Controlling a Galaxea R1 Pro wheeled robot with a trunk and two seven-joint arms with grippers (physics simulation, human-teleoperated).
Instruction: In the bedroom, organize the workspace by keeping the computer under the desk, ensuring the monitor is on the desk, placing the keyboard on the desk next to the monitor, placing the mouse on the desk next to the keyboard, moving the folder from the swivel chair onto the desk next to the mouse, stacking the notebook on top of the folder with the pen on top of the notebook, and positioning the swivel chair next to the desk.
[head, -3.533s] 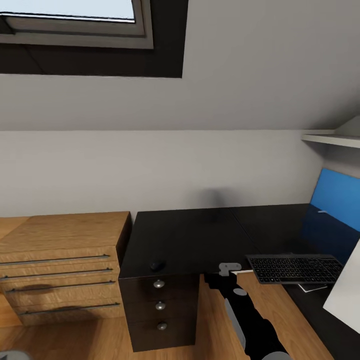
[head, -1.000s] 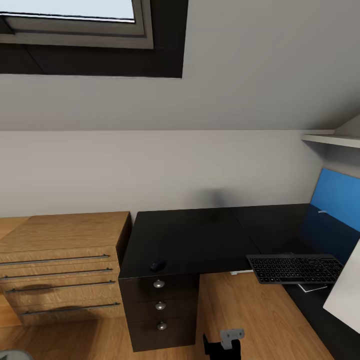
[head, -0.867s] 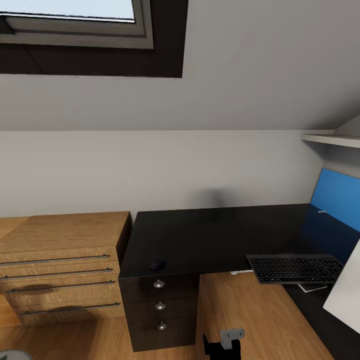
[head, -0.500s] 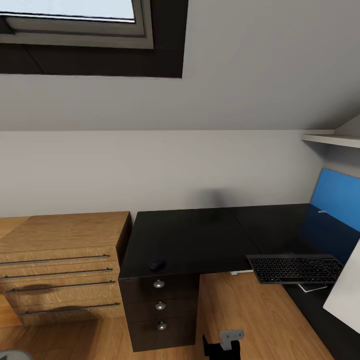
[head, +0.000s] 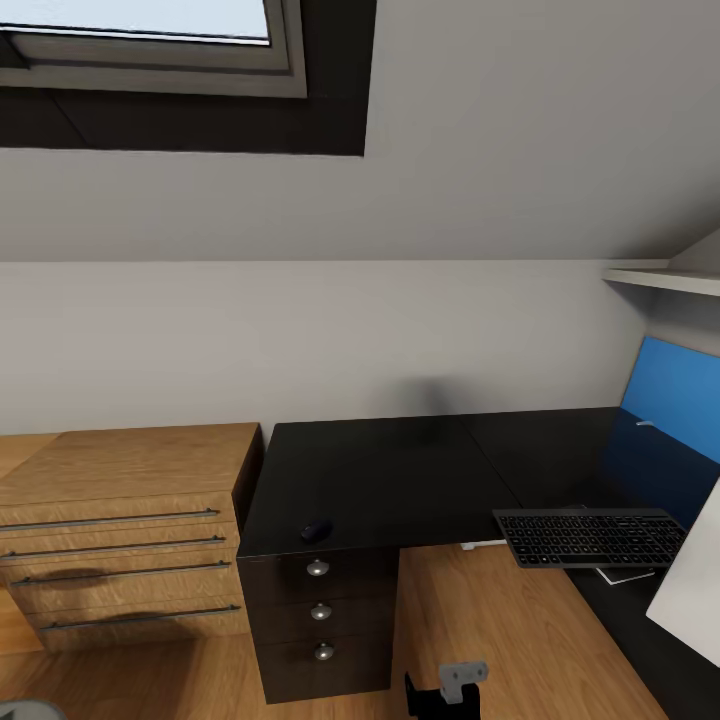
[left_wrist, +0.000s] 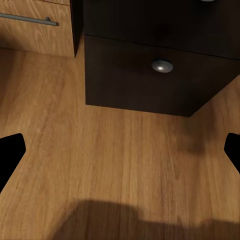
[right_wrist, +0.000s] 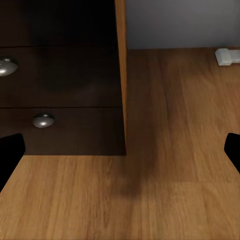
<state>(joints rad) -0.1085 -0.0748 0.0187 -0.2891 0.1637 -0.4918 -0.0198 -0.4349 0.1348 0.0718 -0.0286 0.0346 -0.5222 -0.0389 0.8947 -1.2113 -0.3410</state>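
The black L-shaped desk (head: 400, 480) fills the middle of the head view. A small dark mouse (head: 316, 530) lies near its front edge, above the drawer unit (head: 320, 620). The dark keyboard (head: 590, 538) rests on the desk's right wing, and the monitor's white back (head: 692, 590) shows at the right edge. My right arm (head: 445, 692) pokes in low at the bottom edge, over the floor. Both the right gripper (right_wrist: 120, 155) and the left gripper (left_wrist: 120, 155) are open and hold nothing. The swivel chair's edge shows at the bottom left corner; the computer is out of view.
A light wooden dresser (head: 120, 530) stands left of the desk. A bright blue panel (head: 680, 395) rises at the desk's far right, below a wall shelf (head: 665, 280). A small white box (right_wrist: 227, 56) lies on the floor under the desk. The sloped wall holds a skylight (head: 150, 50).
My right arm has dropped from the desk's front edge near the keyboard to the picture's bottom edge. In the last second it has barely sunk further. The objects have not moved.
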